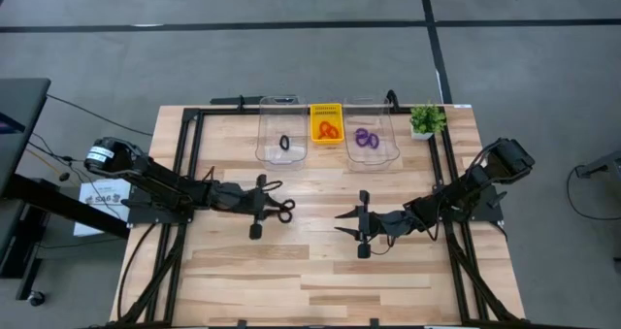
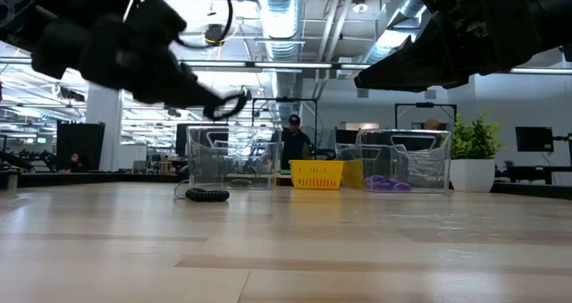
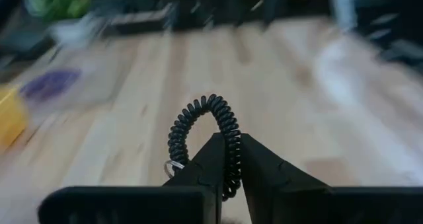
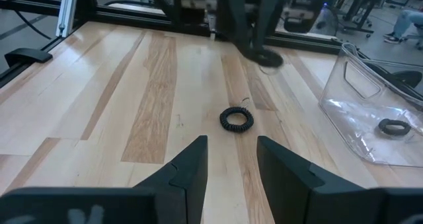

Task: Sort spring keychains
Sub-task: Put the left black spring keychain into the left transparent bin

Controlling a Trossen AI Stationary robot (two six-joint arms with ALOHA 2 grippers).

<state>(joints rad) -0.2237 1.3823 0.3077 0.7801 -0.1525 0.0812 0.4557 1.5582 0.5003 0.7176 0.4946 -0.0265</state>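
Above the pale wooden worktop [image 1: 320, 271], the left gripper [image 3: 228, 159] pinches a black coiled keychain [image 3: 201, 135] near its centre, while the right gripper [image 4: 231, 159] hovers open.

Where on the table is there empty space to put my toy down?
The front half of the table, nearer than both arms, is bare wood. The back edge is crowded with clear bins, a yellow basket and a plant. Mid-table, the left end effector holds a black keychain; a loose keychain lies before the right end effector.
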